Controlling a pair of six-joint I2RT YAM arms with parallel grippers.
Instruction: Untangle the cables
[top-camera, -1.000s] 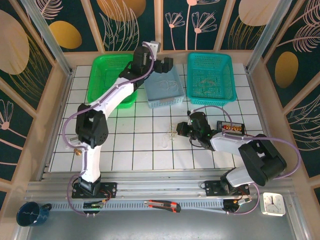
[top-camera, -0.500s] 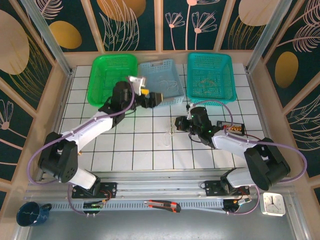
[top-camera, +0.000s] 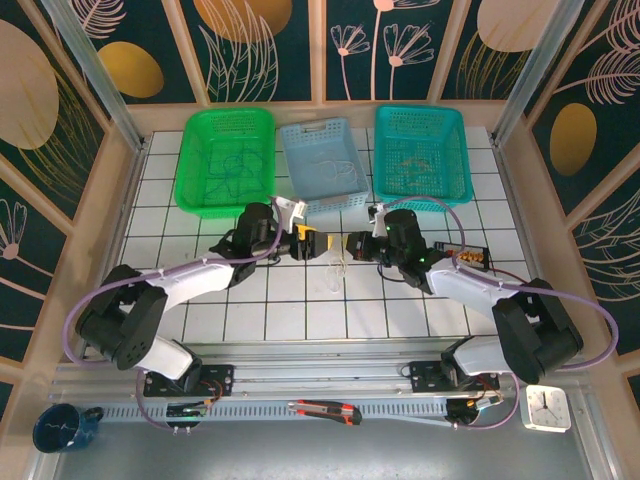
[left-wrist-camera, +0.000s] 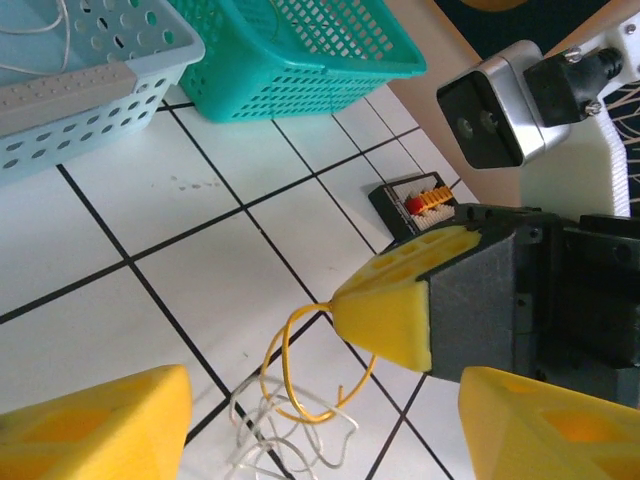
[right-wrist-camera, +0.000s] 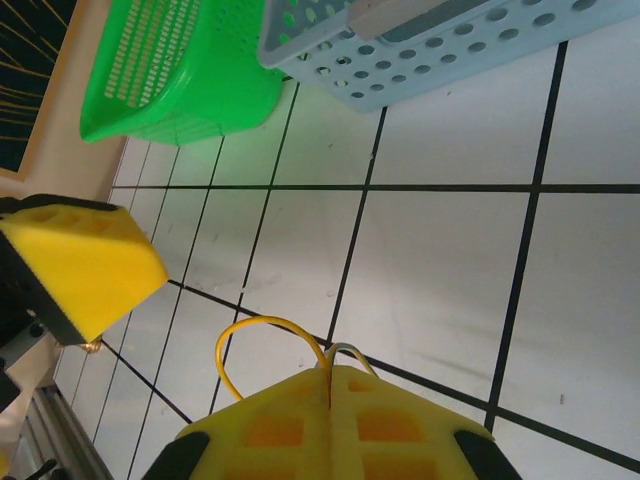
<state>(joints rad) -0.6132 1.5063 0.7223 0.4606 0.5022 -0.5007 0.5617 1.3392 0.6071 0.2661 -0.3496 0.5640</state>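
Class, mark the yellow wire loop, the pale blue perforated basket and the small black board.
Yellow wire loop (right-wrist-camera: 262, 321): right wrist view, top of arc.
Pale blue perforated basket (top-camera: 335, 205): top external view, near wall.
Small black board (left-wrist-camera: 420, 206): left wrist view, its middle.

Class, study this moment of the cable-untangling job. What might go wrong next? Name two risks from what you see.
1. The right claw is shut on the yellow cable, which loops into the white tangle; pulling may tighten the knot or drag the whole bundle.
2. The open left claw sits close by; reaching in, it might bump the right claw.
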